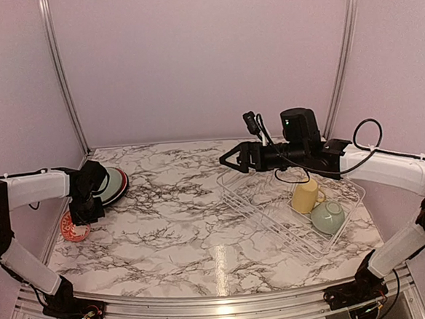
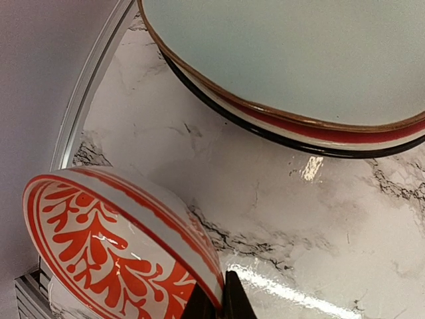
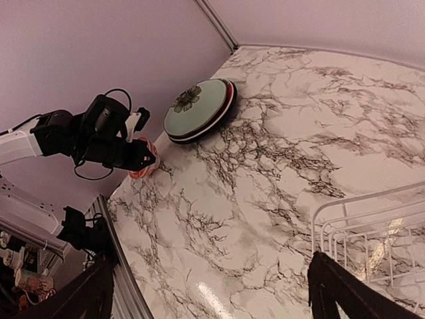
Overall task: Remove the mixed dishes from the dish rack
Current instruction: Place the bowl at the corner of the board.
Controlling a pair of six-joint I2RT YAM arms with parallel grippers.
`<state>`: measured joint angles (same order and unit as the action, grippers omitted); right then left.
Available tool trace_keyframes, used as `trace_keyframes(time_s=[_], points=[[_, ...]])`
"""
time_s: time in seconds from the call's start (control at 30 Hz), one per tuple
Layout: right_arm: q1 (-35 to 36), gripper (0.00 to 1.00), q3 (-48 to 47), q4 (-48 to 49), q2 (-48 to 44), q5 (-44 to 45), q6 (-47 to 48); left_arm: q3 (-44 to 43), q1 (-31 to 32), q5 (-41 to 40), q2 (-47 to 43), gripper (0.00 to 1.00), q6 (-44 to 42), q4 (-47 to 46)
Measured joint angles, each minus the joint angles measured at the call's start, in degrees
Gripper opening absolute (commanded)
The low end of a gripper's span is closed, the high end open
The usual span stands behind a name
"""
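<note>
Marble-veined table (image 1: 188,227), with the unloaded dishes gathered at the left and the dish rack (image 1: 267,215) at the right. Clamped by its rim in the left gripper (image 2: 216,300): the small white-and-red patterned bowl (image 2: 113,246), tilted on edge by the table's left border, just beside the plate stack. Impossible to tell whether already touching the marble. Probably held that way for setting down next to the plates, clear of their rims.

Stacked flat, likely to save room: the pale green plate (image 2: 285,53) on top, the red-rimmed plate (image 2: 319,131) under it, the black-rimmed cream plate (image 2: 319,149) at the bottom.

Spread wide and holding nothing, the right gripper (image 1: 231,159), hanging above the rack's far left corner, seemingly poised for the next pick.

Counted: 3 plates out, 1 small bowl in hand, 2 items inside the rack, namely 1 yellow mug (image 1: 306,194) and 1 pale green bowl (image 1: 327,216), side by side at its right end.
</note>
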<state>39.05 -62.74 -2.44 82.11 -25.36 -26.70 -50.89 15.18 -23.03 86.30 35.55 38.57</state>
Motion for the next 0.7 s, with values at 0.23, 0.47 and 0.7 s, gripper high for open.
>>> trace_keyframes(time_s=[0.23, 0.47, 0.7], points=[[-0.3, 0.98, 0.0, 0.0, 0.0, 0.0, 0.2, 0.0, -0.3, 0.7, 0.7, 0.19, -0.7, -1.0], [-0.4, 0.98, 0.0, 0.0, 0.0, 0.0, 0.4, 0.0, -0.3, 1.6, 0.7, 0.24, -1.3, -1.2], [-0.4, 0.98, 0.0, -0.2, -0.4, 0.3, 0.4, 0.0, -0.3, 1.8, 0.7, 0.34, -1.8, -1.2]])
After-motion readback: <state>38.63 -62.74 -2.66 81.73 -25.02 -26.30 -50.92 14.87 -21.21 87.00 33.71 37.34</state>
